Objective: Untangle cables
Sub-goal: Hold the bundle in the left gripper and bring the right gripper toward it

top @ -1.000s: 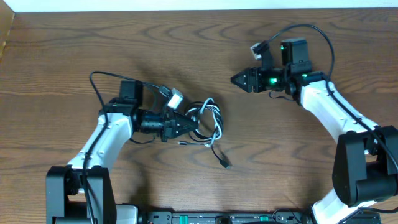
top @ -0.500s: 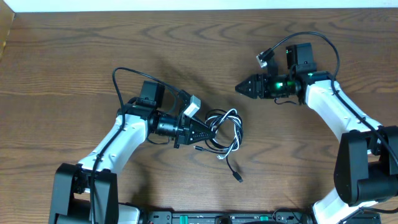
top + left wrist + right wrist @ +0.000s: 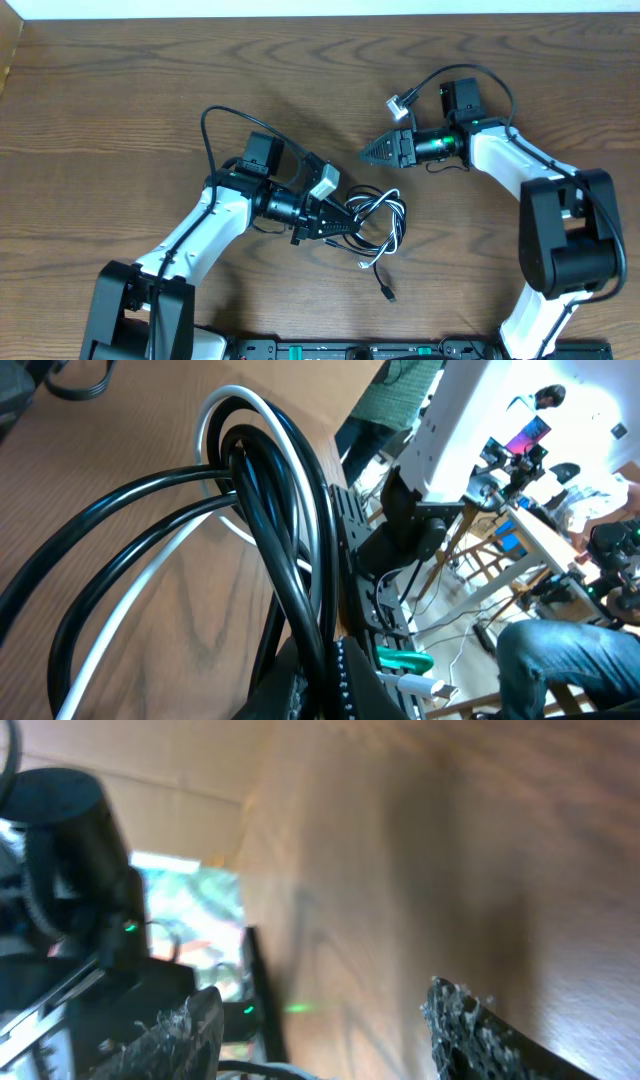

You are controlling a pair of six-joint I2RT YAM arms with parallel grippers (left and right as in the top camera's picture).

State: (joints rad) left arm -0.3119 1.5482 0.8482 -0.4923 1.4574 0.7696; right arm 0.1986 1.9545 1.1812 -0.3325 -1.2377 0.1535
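A: Where do the cables (image 3: pixel 380 212) sit?
B: Black and white looped in one tangle; the table's (image 3: pixel 120 90) near edge lies closer to it than the far edge.
A: Grippers?
B: The left gripper (image 3: pixel 338 222) is clamped on the tangle's left side. The right gripper (image 3: pixel 368 154) hovers just beyond its far side, fingers (image 3: pixel 470 1020) apart, empty.
A: Room to move?
B: Bare wood right of the tangle; a black plug (image 3: pixel 387 293) trails from its near side.

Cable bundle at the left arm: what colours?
Mostly black cable, plus a white cable looped in; the left wrist view shows it best.
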